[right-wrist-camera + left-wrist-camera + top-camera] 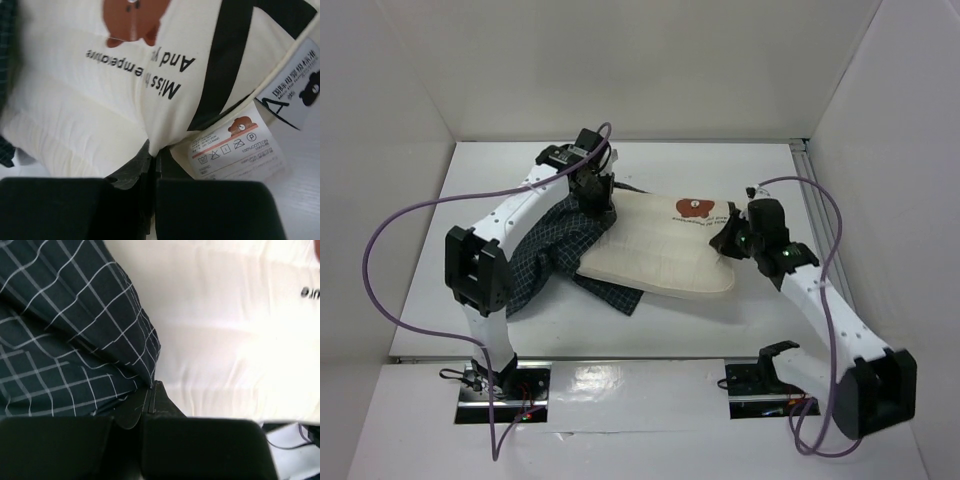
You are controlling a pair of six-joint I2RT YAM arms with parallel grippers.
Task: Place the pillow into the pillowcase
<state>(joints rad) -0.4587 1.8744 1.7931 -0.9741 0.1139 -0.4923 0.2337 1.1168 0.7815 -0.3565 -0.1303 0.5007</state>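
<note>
The cream pillow (655, 250) with a brown bear print has its right end held up over the table middle, its left end resting on the navy checked pillowcase (545, 255). My left gripper (598, 205) is shut on the pillowcase's edge (100, 340) beside the pillow's far-left corner (225, 330). My right gripper (725, 242) is shut on the pillow's right edge (100, 100), pinching a fold of cream cloth next to the white care tags (232, 147). The bear print (131, 20) and black lettering show above the jaws.
White walls enclose the table (720, 310) on three sides. A metal rail (810, 190) runs along the right edge. Purple cables (380, 250) loop from both arms. The pillowcase's lower corner (615, 295) sticks out from under the pillow.
</note>
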